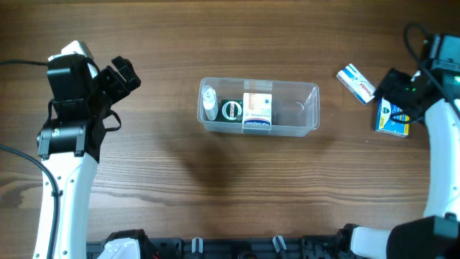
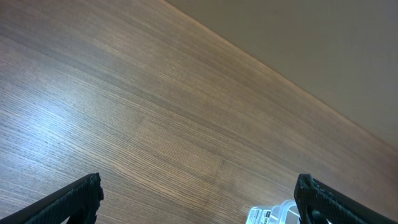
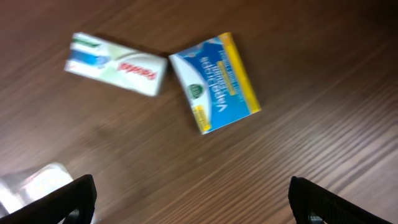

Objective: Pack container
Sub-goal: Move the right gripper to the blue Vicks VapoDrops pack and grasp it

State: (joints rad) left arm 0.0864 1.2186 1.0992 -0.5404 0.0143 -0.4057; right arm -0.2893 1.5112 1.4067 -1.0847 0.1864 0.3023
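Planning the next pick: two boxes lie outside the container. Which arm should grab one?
Right. The right gripper, open, hangs close by the blue box and white box, right of the container. The left gripper sits far off on the other side.

A dark brown wooden table (image 1: 215,194) with fine grain running left to right fills the scene. Soft light leaves a pale sheen on its boards. Past its far edge lies a plain, dull beige-grey floor (image 2: 323,37), evenly lit.
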